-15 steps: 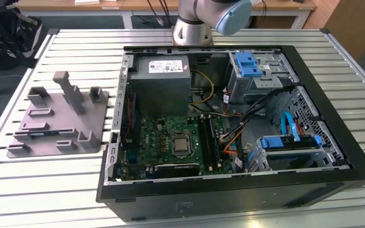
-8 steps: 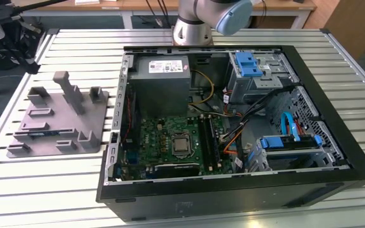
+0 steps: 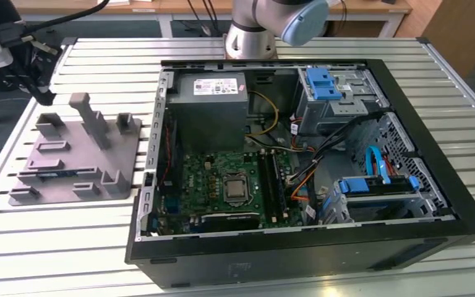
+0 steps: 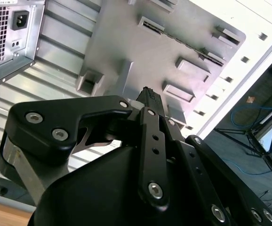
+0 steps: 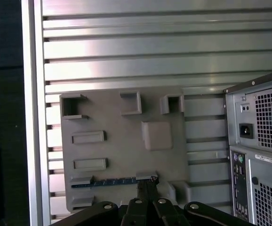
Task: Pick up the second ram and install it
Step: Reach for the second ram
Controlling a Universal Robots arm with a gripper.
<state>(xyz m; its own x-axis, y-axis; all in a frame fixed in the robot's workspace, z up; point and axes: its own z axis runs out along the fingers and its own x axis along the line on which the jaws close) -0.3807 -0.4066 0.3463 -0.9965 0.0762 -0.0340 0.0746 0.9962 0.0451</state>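
The second ram [image 5: 108, 182] is a slim dark blue strip lying in a slot of the grey fixture plate [image 5: 126, 141]. In the exterior view the ram [image 3: 60, 175] sits low on that plate [image 3: 81, 154], at the view's left beside the case. My gripper [image 5: 147, 184] hangs well above the plate with its tips over one end of the ram. Its black fingers [image 4: 148, 101] are pressed together with nothing between them. In the exterior view the gripper [image 3: 46, 94] is at the upper left, above the plate's far edge.
The open computer case [image 3: 303, 65] fills the middle of the slatted table [image 3: 56, 241], with the green motherboard [image 3: 221, 179] and its long black slots [image 3: 268, 179] inside. The power supply [image 3: 208, 99] and blue drive brackets [image 3: 320, 83] stand at the back. The arm's base [image 3: 250, 37] rises behind the case.
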